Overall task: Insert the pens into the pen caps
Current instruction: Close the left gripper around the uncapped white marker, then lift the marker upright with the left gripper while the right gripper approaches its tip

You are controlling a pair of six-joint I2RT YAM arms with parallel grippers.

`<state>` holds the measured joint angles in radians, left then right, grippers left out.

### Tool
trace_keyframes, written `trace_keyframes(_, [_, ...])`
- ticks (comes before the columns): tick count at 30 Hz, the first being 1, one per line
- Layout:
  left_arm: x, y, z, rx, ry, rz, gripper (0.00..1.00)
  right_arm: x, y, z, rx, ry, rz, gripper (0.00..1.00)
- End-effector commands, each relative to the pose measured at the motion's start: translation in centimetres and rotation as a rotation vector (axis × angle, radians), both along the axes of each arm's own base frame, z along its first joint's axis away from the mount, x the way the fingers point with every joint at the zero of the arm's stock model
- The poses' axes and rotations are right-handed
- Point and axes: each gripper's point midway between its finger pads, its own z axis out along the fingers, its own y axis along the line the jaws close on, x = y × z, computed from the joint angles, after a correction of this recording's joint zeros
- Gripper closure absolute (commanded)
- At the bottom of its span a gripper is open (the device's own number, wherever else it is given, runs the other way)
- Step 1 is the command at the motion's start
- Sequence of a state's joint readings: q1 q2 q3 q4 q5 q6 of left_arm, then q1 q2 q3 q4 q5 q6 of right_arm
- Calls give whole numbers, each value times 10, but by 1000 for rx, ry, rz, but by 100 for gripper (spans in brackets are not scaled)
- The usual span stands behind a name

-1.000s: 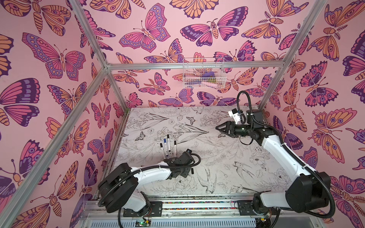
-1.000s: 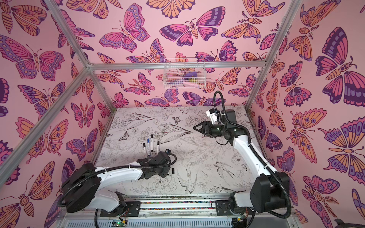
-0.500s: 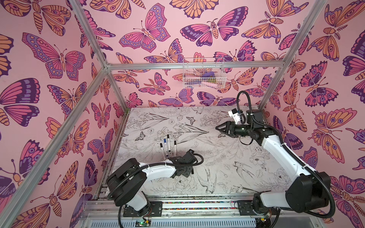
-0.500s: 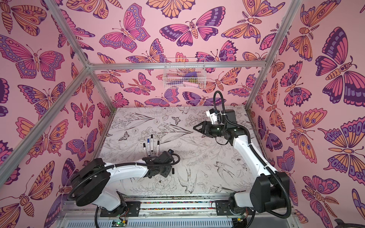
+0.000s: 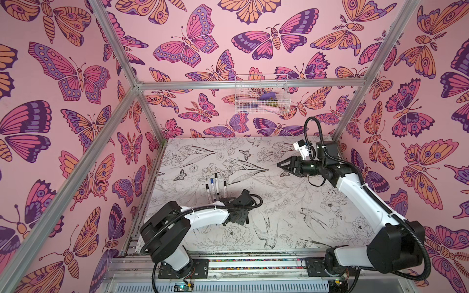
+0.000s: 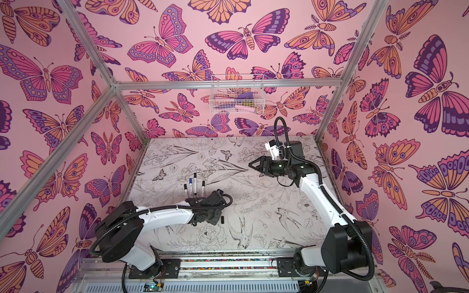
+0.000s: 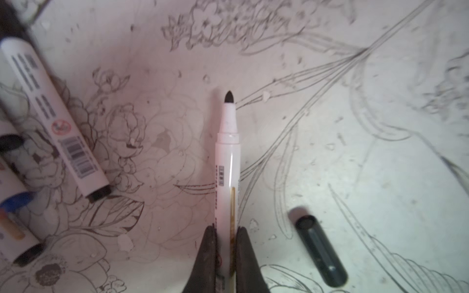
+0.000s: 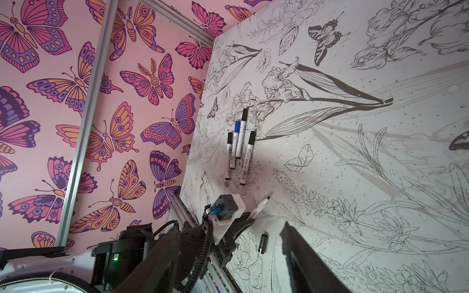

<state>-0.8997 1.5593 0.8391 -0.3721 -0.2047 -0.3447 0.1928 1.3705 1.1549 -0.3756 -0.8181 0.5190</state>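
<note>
Four capped pens, both top views: they lie together near the left edge of the tabletop (image 5: 291, 203), at (image 5: 216, 186) and (image 6: 195, 185). I judge these four finished.
Black cap, a top view: it lies alone (image 6: 222, 219), nearer the front edge, just beside the left arm's wrist.
Right gripper, both top views: it is raised over the back-right part (image 5: 279, 166) (image 6: 250, 165), well apart from all pens.
Open room, top views: the middle and the right side of the tabletop carry nothing. The wall stands well behind the capped pens.
Left gripper, left wrist view: its fingers (image 7: 206, 251) pinch the white barrel of the uncapped pen (image 7: 227, 157), with the gripper at (image 7: 225, 232). The black tip points away from the fingers. I cannot tell if the pen is lifted.
Cap, left wrist view: it is near the held pen, not touching (image 7: 321, 251).
Neighbours, left wrist view: capped pens are close on the other side, so there is little room there.
Right gripper, right wrist view: its fingers (image 8: 297, 248) are spread, with nothing between them.
Left to do: one pen and one cap, probably the last pair.
</note>
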Motion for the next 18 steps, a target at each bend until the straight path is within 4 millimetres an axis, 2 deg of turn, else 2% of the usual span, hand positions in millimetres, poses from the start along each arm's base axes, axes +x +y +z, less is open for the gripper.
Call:
trace_keyframes(1, [14, -37, 68, -201, -123, -156, 100, 0, 4, 9, -14, -31, 14, 34])
trace_keyframes(4, [26, -53, 123, -406, -260, -196, 100, -8, 18, 1, -25, -21, 55, 34])
trace_keyframes(6, [30, -60, 146, -507, -322, -216, 100, -13, 27, -4, -37, -14, 78, 35])
trace_keyframes(11, [31, -72, 170, -585, -345, -254, 100, -17, 50, -7, -25, -10, 107, 37])
trace_keyframes(16, [31, -77, 170, -619, -333, -249, 100, -24, 73, -7, -17, -17, 164, 39])
trace_keyframes(18, [31, -79, 176, -649, -344, -241, 100, -25, 79, -9, -22, -16, 173, 40])
